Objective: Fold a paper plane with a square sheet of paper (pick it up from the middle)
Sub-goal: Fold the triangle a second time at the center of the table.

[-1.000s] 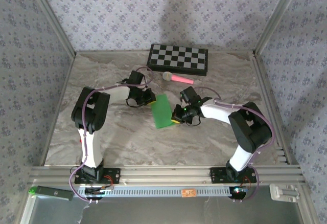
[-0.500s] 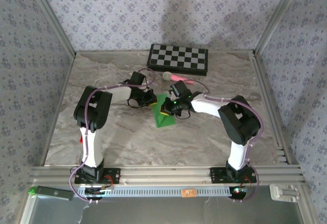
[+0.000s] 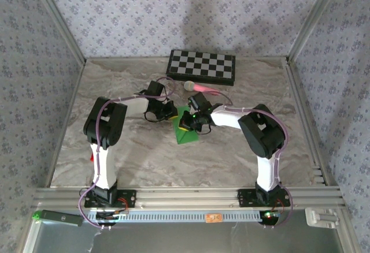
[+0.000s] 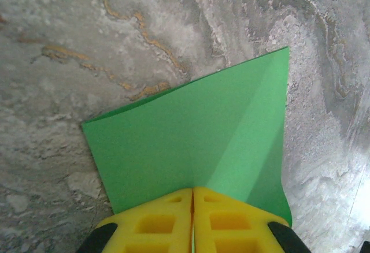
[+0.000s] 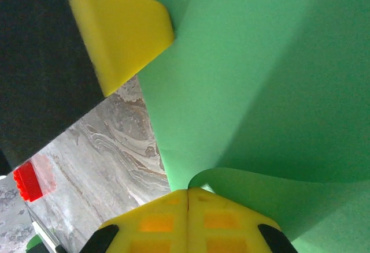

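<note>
**Loc.** The square sheet of paper (image 3: 186, 128) is found on the marble table (image 3: 127, 149), on the arm-base side of the checkered board (image 3: 202, 66). It lies just past the pink-handled microphone (image 3: 199, 86), roughly in line w/ the board's middle. The end nearest the board is lifted. The far corner is seen resting on the marble.

**Grip.**
- L gripper (image 4: 192, 190): jaws are pressed together, and the sheet's edge is pinched between them.
- R gripper (image 5: 188, 190): jaws likewise closed, w/ a curled lip of green caught at the tips. It is prob. pinched, though the bite itself is hidden.
- Both grippers are crowded together, L near the sheet's board-side end and R about mid-sheet.

**Handling (judged).**
- The paper is taken to be v. light, thin and floppy. It bows under its own weight, as shown by the curl in the R wrist view.
- It is easily creased in the wrong place and easily torn if the two grips are pulled apart.
- A soft diagonal bend is already visible in the L wrist view.
- Hold is best taken at edges or corners, w/ the fold line kept flat on the table.

**Room.**
- Open marble is available on the side away from the board, and the walls are well apart.
- The mic lies between the board and the grippers, so little room is left that way.
</note>
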`<action>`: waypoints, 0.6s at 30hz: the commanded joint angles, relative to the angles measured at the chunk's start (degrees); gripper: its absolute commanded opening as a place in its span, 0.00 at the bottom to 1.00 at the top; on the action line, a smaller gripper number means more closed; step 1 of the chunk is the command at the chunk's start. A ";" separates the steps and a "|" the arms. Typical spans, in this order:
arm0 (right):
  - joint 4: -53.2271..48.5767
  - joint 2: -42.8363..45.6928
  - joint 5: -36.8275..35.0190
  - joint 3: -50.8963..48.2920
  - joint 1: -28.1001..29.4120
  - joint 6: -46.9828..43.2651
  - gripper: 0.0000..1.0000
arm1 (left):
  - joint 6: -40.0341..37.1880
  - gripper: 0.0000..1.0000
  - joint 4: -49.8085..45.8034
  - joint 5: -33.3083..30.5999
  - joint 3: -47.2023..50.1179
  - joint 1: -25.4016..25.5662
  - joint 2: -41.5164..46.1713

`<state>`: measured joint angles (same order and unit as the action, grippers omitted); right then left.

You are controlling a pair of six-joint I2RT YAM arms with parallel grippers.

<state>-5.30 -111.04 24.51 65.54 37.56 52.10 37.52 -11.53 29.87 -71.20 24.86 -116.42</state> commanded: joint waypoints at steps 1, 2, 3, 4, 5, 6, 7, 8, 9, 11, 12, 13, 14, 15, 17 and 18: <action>0.15 -0.92 -1.75 0.87 0.32 1.25 0.00 | -0.61 0.09 -1.12 -0.47 0.71 0.63 -2.41; 0.42 -1.06 -1.75 0.92 0.33 1.32 0.00 | -0.61 0.09 -1.12 -0.40 0.80 0.56 -2.40; 0.58 -1.23 -1.71 0.99 0.40 1.34 0.00 | -0.61 0.08 -1.13 -0.34 0.84 0.63 -2.47; 0.88 -1.34 -1.58 1.00 0.38 1.34 0.00 | -0.67 0.08 -1.09 -0.33 0.80 0.63 -2.49; 0.99 -1.49 -1.51 1.08 0.35 1.34 0.00 | -0.65 0.08 -1.11 -0.27 0.84 0.63 -2.59; 1.01 -1.46 -1.49 1.04 0.46 1.25 0.00 | -0.62 0.09 -1.13 -0.28 0.93 0.63 -2.58; 0.92 -1.55 -1.52 1.17 0.49 1.12 0.00 | -0.62 0.08 -1.13 -0.31 0.89 0.63 -2.54; 0.87 -1.72 -1.49 1.27 0.48 1.03 0.00 | -0.65 0.08 -1.10 -0.29 0.89 0.69 -2.54; 0.63 -1.72 -1.49 1.44 0.41 0.95 0.00 | -0.64 0.09 -1.13 -0.33 0.89 0.71 -2.54; 0.06 -1.97 -1.57 1.63 0.47 0.88 0.00 | -0.52 0.09 -1.01 -0.33 0.89 0.71 -2.58; -0.01 -2.07 -1.63 1.73 0.45 0.90 0.00 | -0.52 0.09 -1.02 -0.27 0.89 0.71 -2.64; -0.01 -2.16 -1.58 1.72 0.46 0.90 0.00 | -0.52 0.08 -1.02 -0.23 0.89 0.80 -2.62; 0.03 -2.20 -1.55 1.74 0.51 0.90 0.00 | -0.56 0.08 -1.04 -0.25 0.89 0.80 -2.64; 0.11 -2.31 -1.51 1.83 0.50 0.81 0.00 | -0.52 0.09 -0.97 -0.25 0.90 0.76 -2.67; 0.24 -2.33 -1.41 1.92 0.50 0.75 0.00 | -0.52 0.08 -1.03 -0.16 0.77 0.89 -2.67; 0.13 -2.42 -1.40 2.01 0.59 0.71 0.00 | -0.47 0.08 -0.97 -0.16 0.84 0.89 -2.75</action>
<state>-4.49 -111.94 23.79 65.95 37.67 52.69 37.52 -10.68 30.48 -71.20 24.91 -116.75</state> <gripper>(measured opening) 0.050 0.086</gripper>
